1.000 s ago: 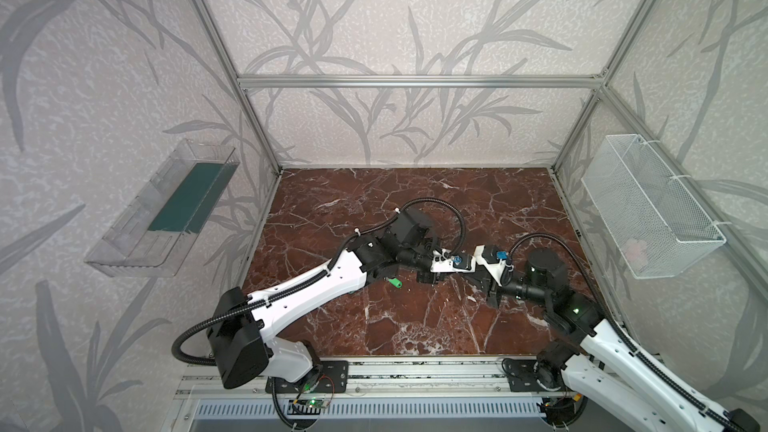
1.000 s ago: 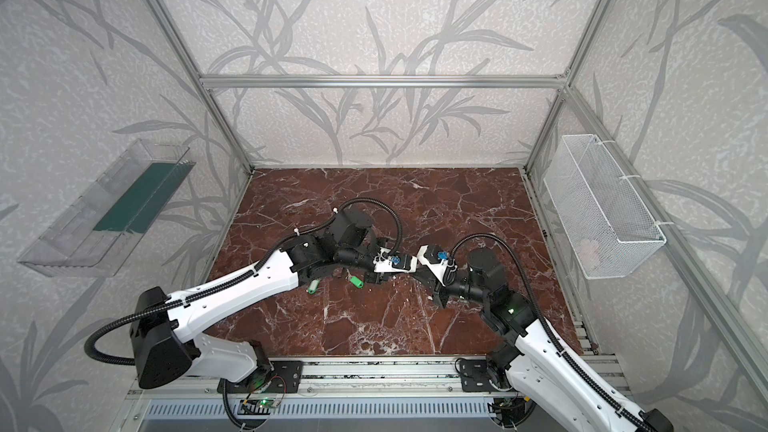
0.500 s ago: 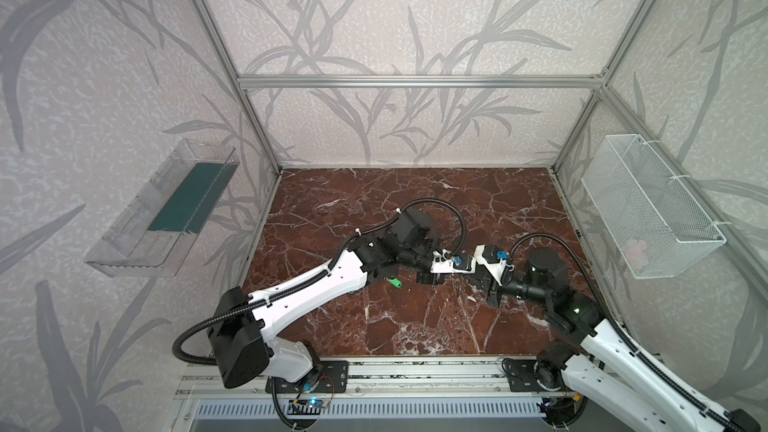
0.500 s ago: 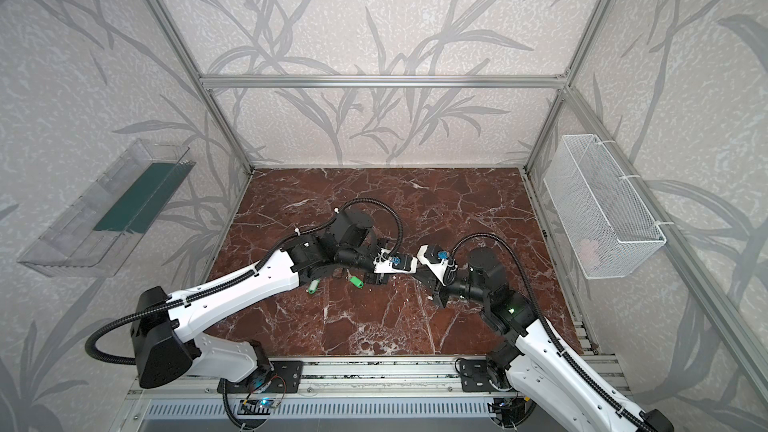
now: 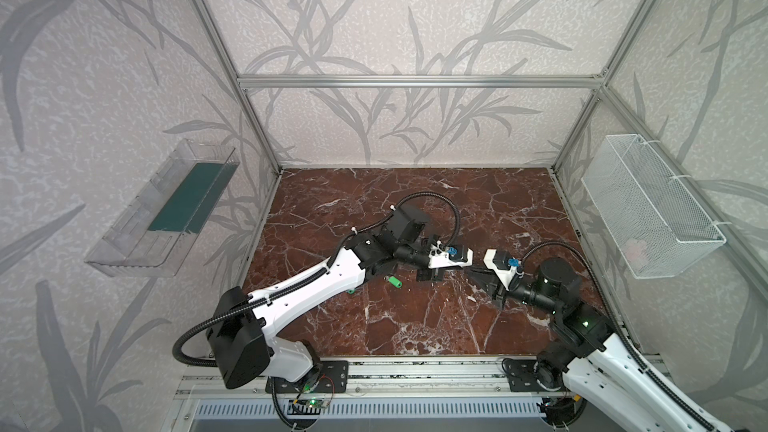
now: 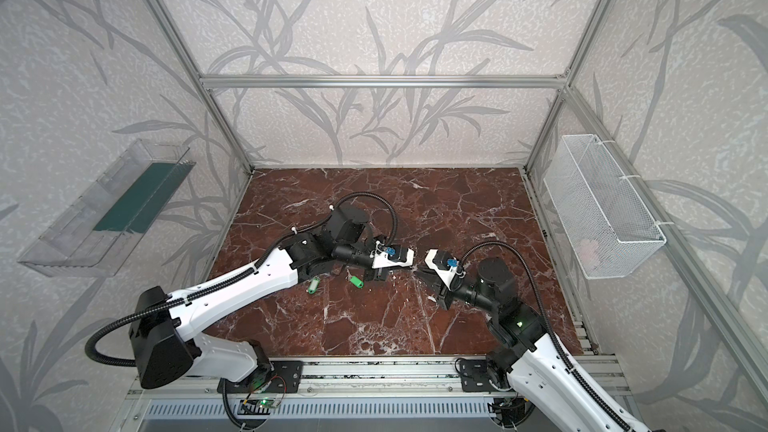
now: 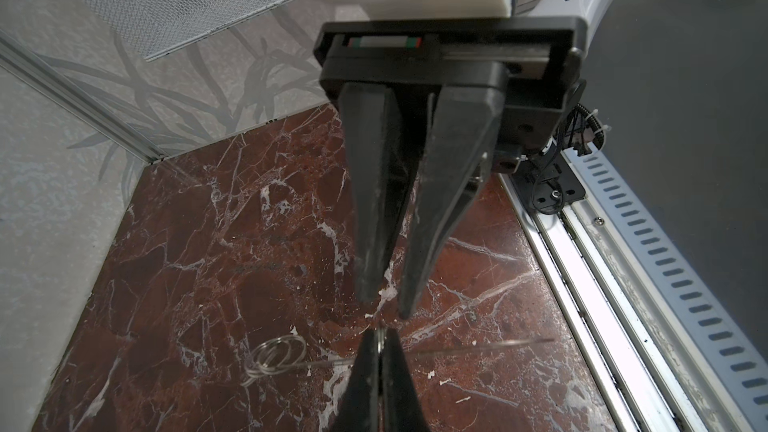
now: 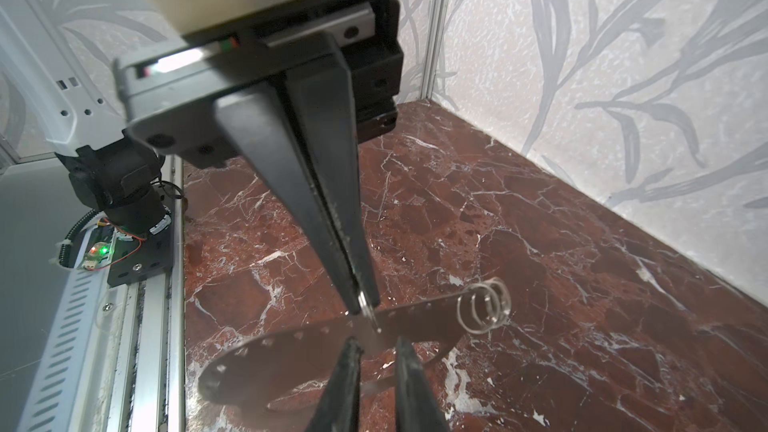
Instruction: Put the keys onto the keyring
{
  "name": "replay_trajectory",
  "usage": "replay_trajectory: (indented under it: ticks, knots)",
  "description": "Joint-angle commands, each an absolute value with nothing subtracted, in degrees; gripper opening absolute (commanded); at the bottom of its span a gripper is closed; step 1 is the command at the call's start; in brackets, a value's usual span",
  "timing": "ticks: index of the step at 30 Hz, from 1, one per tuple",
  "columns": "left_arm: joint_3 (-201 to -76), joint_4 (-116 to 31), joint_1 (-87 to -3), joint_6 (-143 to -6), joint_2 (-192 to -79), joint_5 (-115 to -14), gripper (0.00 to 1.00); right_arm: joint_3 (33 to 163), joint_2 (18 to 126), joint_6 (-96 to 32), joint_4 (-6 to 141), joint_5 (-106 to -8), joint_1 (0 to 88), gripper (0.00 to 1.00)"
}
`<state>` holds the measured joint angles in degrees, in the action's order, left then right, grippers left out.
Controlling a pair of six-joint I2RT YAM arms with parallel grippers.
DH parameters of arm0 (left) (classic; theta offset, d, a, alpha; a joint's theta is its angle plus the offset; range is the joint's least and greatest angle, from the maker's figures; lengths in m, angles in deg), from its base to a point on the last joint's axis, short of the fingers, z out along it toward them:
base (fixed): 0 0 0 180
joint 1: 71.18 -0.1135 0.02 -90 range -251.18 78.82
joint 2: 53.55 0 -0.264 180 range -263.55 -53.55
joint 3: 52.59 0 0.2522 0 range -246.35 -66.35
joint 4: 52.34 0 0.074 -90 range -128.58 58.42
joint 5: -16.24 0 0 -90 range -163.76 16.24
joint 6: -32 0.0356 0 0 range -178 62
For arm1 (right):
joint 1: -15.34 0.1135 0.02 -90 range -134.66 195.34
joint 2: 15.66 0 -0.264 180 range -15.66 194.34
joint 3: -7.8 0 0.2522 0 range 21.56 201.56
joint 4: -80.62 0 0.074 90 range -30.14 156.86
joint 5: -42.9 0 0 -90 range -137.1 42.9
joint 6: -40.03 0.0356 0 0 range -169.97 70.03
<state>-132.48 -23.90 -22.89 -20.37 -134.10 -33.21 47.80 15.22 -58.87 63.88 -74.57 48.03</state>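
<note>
**Left arm holds the keyring, right fingers slack beside it**

I see the left gripper [image 8: 365, 305] with its fingers clenched on the top edge of the keyring [image 8: 299, 351], holding the grey plate clear of the tabletop [image 8: 540, 243]. The plate hangs roughly level, and its row of small holes runs along the curved edge. Looped wire rings [image 8: 484, 305] sit at the far end of the plate, away from the grip. In the left wrist view the plate shows only edge-on, as a thin line running out to either side of the clenched fingers, with the rings [image 7: 276, 355] at one end.

The right gripper [image 7: 384, 305] points tip to tip at the left one. Its fingers are released, a narrow gap showing between the tips, which stop just short of the plate. From the right wrist camera the plate's near edge lies in line with that gap, and I cannot tell whether either finger touches it.

Both keys lie on the tabletop under the left arm, well apart from the keyring. One key [image 6: 356, 281] is near the left wrist. The other key [image 6: 312, 285] is beside the forearm and half hidden by it in a top view [image 5: 351, 291]
</note>
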Motion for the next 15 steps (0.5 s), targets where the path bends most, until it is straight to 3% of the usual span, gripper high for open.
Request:
replay_trajectory:
  ticks: [1,15]
  knots:
    - [-130.2,-32.5,-24.4,-26.9,-131.9,-26.0,0.0,46.4,13.5,-57.7,67.7,-74.0,48.4,0.18]
    - [-123.6,-51.8,-25.4,-39.9,-131.5,-20.4,0.0,46.4,15.2,-54.9,72.6,-76.2,48.4,0.19]
